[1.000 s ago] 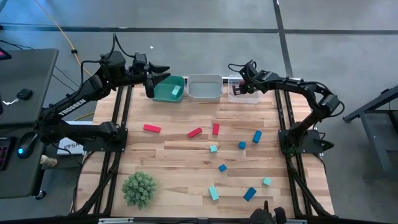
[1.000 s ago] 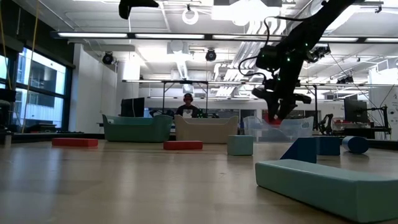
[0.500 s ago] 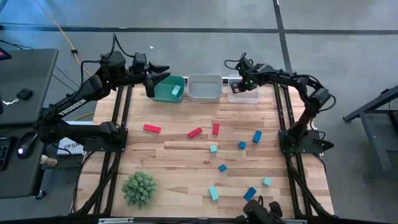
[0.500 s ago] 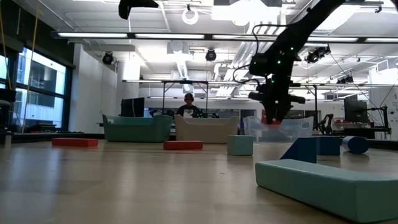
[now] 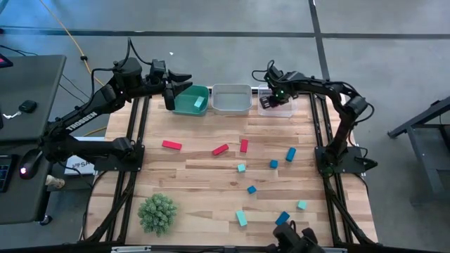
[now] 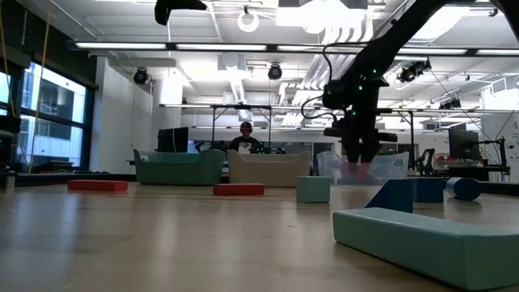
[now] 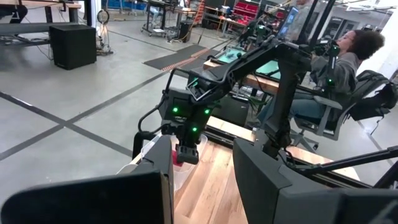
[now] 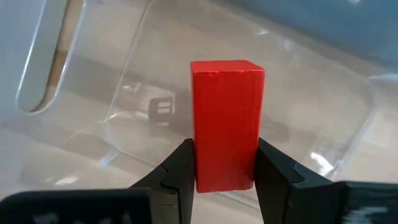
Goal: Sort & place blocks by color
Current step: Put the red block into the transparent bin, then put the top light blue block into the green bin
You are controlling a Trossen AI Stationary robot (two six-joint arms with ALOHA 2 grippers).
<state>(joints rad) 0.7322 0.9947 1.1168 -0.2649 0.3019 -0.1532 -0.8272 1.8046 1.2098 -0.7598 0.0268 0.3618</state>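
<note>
Compared with a second ago, the right gripper (image 5: 269, 99) has moved lower and now reaches into the clear bin (image 5: 275, 109) at the far edge of the surface (image 5: 204, 179), while the left gripper (image 5: 171, 95) has stayed put beside the teal bin (image 5: 191, 101), its fingers spread with nothing between them. The overhead view shows the arm's shift but hides what it carries; the right wrist view shows the gripper pinching a red block (image 8: 226, 124) upright between its fingers, directly above the clear bin's floor. The low view places that gripper's fingertips just below the clear bin's rim (image 6: 365, 166). The overhead view shows the loose blocks on the surface: three red blocks (image 5: 220, 149) near the centre and blue (image 5: 290, 154) and light teal (image 5: 241, 218) ones toward 4 and 5 o'clock, with a green spiky ball (image 5: 157, 213) at 7 o'clock. A grey bin (image 5: 231, 100) sits between the other two.
</note>
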